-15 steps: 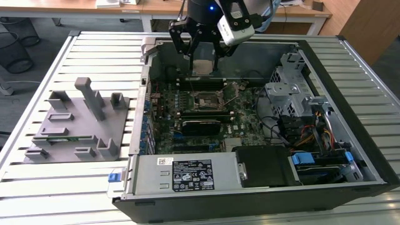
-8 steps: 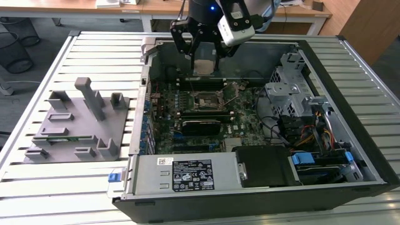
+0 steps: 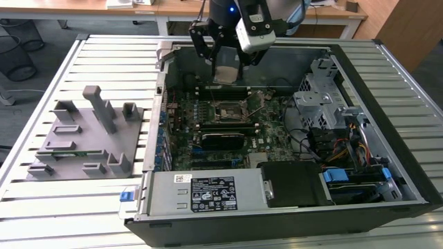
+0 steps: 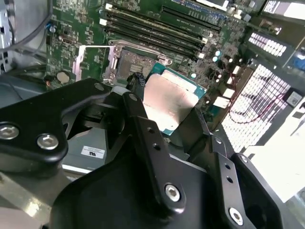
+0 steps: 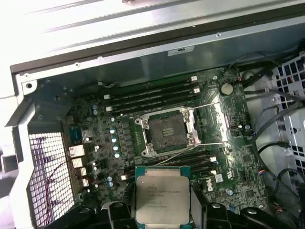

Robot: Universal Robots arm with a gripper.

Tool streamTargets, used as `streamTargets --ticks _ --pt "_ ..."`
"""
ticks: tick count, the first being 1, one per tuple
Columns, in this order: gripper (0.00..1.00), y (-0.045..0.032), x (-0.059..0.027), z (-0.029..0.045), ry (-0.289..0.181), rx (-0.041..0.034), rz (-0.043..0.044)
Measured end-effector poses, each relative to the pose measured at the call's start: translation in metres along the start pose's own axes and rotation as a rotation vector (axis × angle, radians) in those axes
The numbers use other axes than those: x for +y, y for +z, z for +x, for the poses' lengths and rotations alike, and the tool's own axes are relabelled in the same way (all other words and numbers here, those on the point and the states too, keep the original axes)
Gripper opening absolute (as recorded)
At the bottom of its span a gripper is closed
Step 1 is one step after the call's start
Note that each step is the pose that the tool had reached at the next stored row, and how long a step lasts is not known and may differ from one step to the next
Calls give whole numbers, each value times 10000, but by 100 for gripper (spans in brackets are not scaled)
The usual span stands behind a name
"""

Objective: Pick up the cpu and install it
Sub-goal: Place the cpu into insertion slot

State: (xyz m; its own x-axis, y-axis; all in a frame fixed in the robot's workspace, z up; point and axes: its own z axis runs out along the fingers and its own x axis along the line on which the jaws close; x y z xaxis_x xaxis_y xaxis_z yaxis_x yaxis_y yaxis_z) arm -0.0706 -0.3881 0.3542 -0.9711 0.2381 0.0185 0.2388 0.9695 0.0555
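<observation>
Hovering over the board (image 5: 238, 162), the gripper (image 3: 226, 71) pinched the cpu (image 5: 162, 198) by 2 edges, short of the open socket (image 5: 167, 130); seating well likely needed it level, centred and lowered gently.

Slatted table (image 3: 111, 62): computer case (image 3: 277, 222), grey fixture (image 3: 69, 150).

Landmark: pale metal worktable with a ribbed, slatted top (image 3: 104, 54), evenly lit, with a soft sheen along its slats. Beyond the table's far edge runs a light-brown wooden desk top (image 3: 62, 7) on white legs (image 3: 161, 25). Off the table's far corner, at the exterior view's left, two black wire-mesh waste baskets (image 3: 14, 59) stand on a dull grey floor (image 3: 59, 39) (covering type cannot be told). Off the far corner at the exterior view's right rises an orange-brown wooden panel (image 3: 408, 26).
</observation>
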Motion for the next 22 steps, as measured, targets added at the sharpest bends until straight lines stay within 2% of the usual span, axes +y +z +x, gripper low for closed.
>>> streamTargets --ticks 22 --pt "54 42 6 1 3123 -179 -59"
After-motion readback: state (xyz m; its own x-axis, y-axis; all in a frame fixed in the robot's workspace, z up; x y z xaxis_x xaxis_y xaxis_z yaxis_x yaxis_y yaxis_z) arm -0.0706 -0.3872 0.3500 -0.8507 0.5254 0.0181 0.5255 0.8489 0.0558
